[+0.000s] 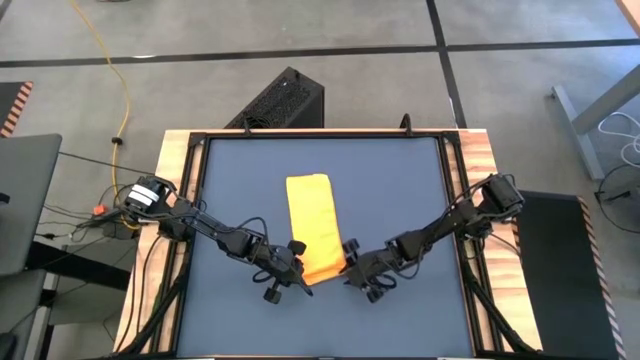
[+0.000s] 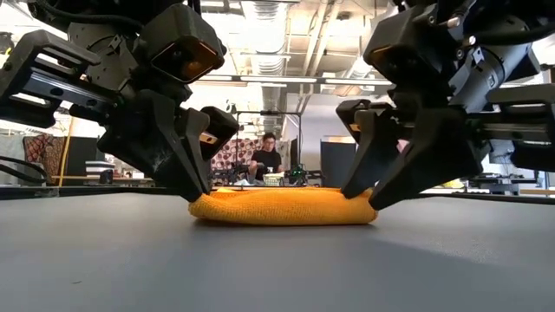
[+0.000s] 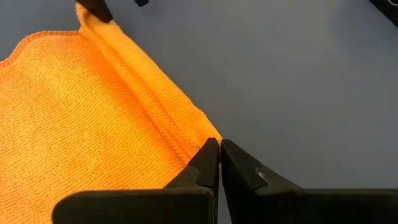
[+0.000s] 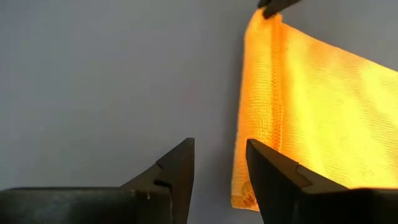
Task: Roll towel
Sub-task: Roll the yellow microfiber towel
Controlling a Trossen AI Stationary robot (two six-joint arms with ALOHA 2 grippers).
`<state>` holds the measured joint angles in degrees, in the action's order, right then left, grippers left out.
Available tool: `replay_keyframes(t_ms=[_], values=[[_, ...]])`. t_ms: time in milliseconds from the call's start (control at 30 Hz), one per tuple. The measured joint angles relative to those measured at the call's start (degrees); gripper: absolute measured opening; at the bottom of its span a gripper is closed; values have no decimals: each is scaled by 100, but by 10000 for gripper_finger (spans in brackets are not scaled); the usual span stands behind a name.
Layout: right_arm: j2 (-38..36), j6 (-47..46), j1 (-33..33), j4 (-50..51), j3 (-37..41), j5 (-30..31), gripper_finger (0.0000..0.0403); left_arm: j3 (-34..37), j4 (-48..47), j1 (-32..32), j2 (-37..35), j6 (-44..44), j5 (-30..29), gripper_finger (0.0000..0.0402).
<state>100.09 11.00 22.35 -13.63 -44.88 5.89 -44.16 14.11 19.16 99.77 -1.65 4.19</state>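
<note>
The yellow-orange towel lies flat on the dark blue tabletop as a long folded strip, running from far to near at the table's middle. My left gripper is shut, and its tips stand at the towel's near-left corner. My right gripper is open at the near-right corner. One of its fingers is over the cloth and the other is over bare table. In the low view both grippers slant down onto the ends of the towel's near edge. My left gripper's shut tips come slanting down from the far left and meet the towel's near-left corner. Nothing shows between the fingers, and I cannot tell whether they press the cloth. My right gripper's finger hides the near-right corner, so I cannot tell whether it touches.
Bare blue tabletop lies on all sides of the towel. A black frame borders the tabletop. A black box stands on the floor beyond the far edge. A person sits far back in the room.
</note>
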Motion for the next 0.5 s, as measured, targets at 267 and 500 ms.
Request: replay_keyframes(t_ms=[267,500], values=[[0,-104,-147,215,2,30,170,0,2,0,0,6,-2,0],[-2,-358,-156,307,2,61,169,0,0,-1,0,85,-4,0]])
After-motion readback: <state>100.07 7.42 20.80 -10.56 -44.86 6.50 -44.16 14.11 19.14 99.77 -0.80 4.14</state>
